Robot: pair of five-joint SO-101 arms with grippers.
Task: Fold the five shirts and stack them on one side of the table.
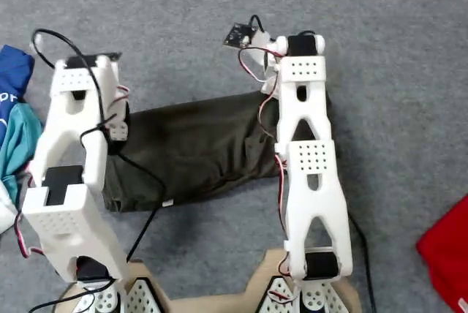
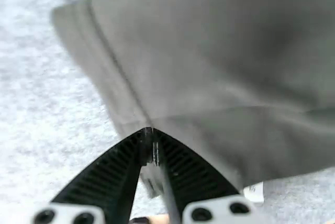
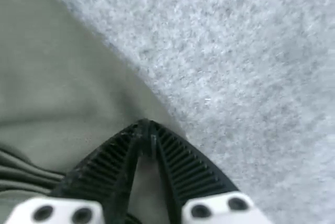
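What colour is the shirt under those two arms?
The shirt is plain dark olive green; the high view shows it best.

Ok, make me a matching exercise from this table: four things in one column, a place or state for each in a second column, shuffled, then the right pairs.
Things:
1. dark olive cotton shirt
2. red fabric garment
3. blue and teal fabric garments
4. left tool

Places or states:
A. at the left edge of the grey felt table
B. shut on the olive shirt's edge
C. lying folded mid-table
D. at the table's right edge

Pairs: 1-C, 2-D, 3-A, 4-B.
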